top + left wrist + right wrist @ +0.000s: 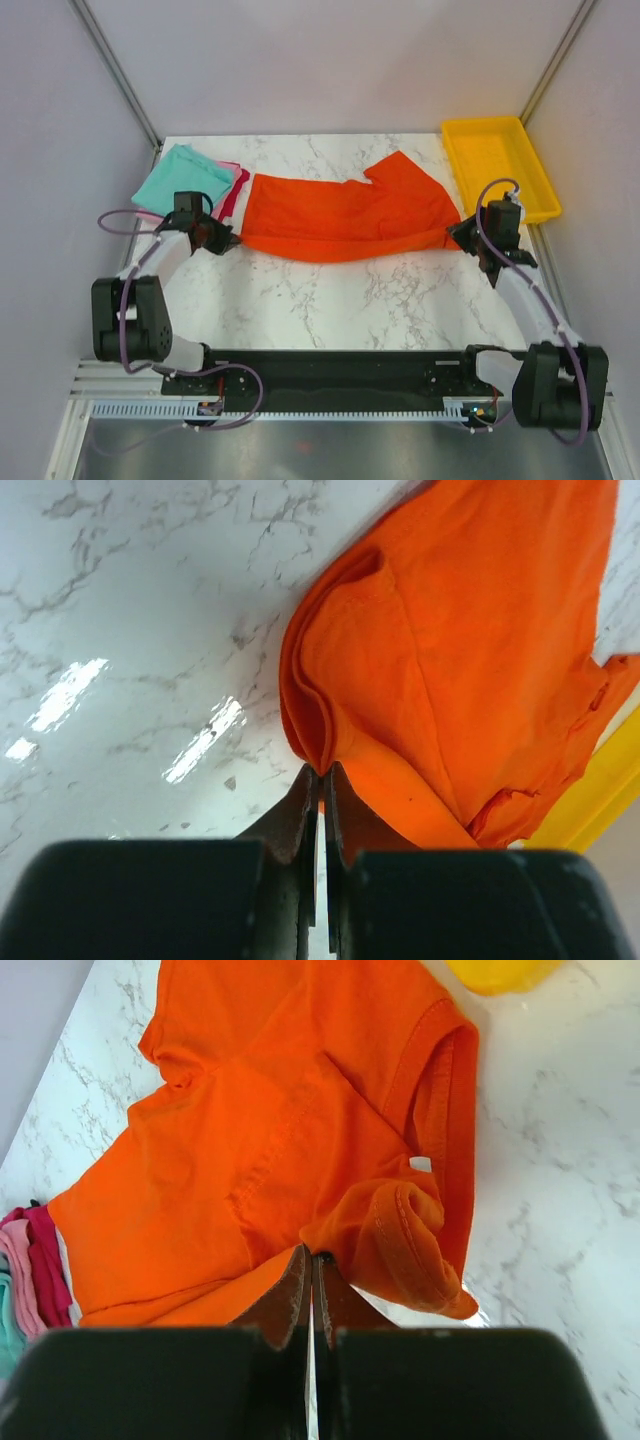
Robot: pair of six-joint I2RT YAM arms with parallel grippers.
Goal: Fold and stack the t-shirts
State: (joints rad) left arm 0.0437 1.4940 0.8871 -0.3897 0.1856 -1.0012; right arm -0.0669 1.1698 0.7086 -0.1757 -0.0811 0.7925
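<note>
The orange-red t-shirt (345, 215) lies stretched sideways across the far middle of the marble table. My left gripper (222, 240) is shut on its left edge; the left wrist view shows the cloth (450, 650) pinched at the fingertips (321, 776). My right gripper (458, 236) is shut on its right end; the right wrist view shows the shirt (280, 1130) with collar and rolled hem beside the jaws (311, 1256). A folded teal t-shirt (182, 178) lies on a pink one (233, 192) at the far left.
A rigid yellow tray (497, 163) stands at the far right corner and shows in the left wrist view (600, 780) too. The pink and teal stack shows at the left edge of the right wrist view (22, 1280). Grey walls enclose the table.
</note>
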